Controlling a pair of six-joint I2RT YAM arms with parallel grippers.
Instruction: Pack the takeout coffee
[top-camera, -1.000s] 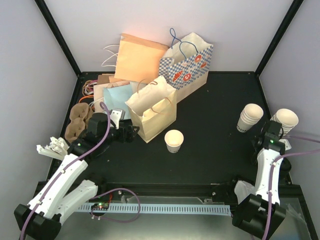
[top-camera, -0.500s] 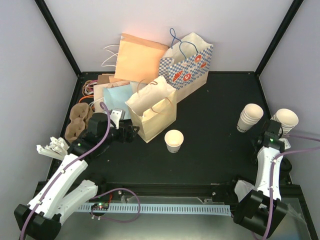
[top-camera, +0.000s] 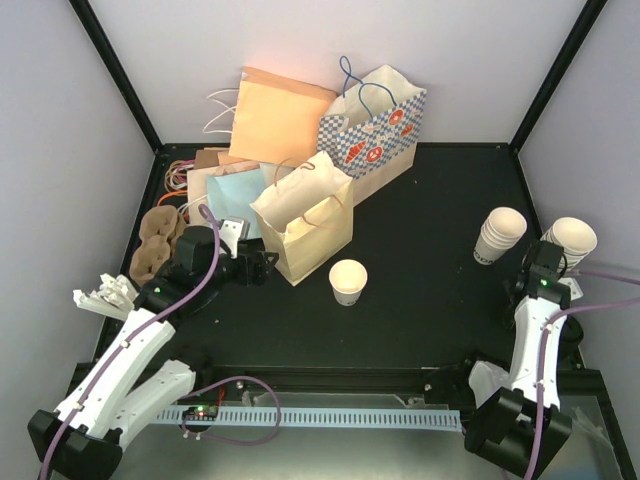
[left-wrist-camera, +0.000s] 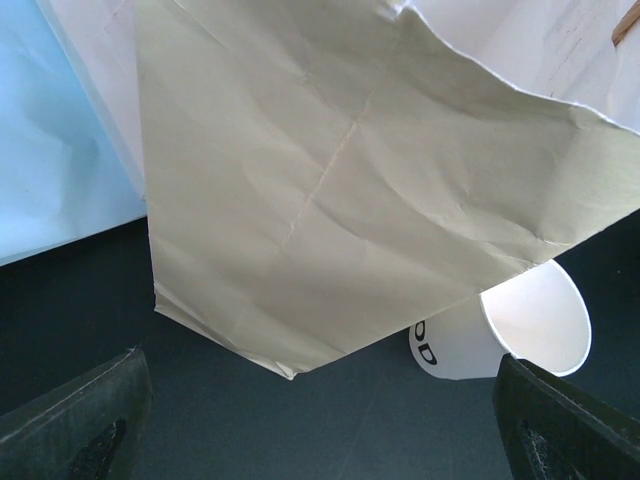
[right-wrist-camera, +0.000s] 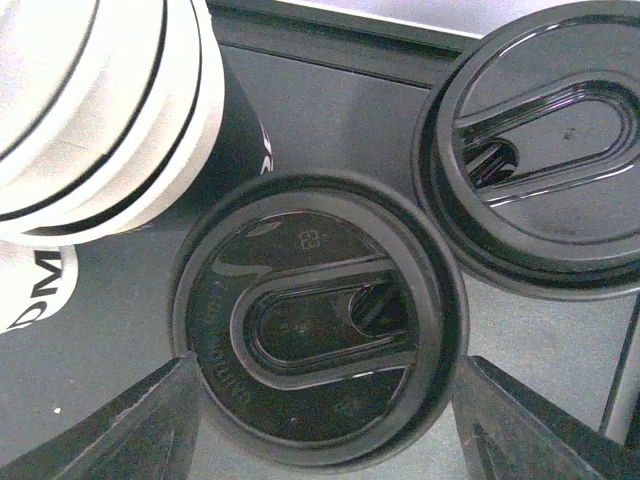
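Right wrist view: my right gripper (right-wrist-camera: 325, 372) straddles a loose black lid (right-wrist-camera: 318, 320), fingers at its rim. I can't tell whether they pinch it. My left gripper (left-wrist-camera: 318, 365) gapes wide, empty, facing the tan paper bag (left-wrist-camera: 330, 180). The coffee cup (top-camera: 347, 281) stands lidless at centre of the top view, just beside that bag.

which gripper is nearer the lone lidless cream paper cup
Left. The left gripper is just left of the cup; the right gripper is far right, over a round black plastic lid.
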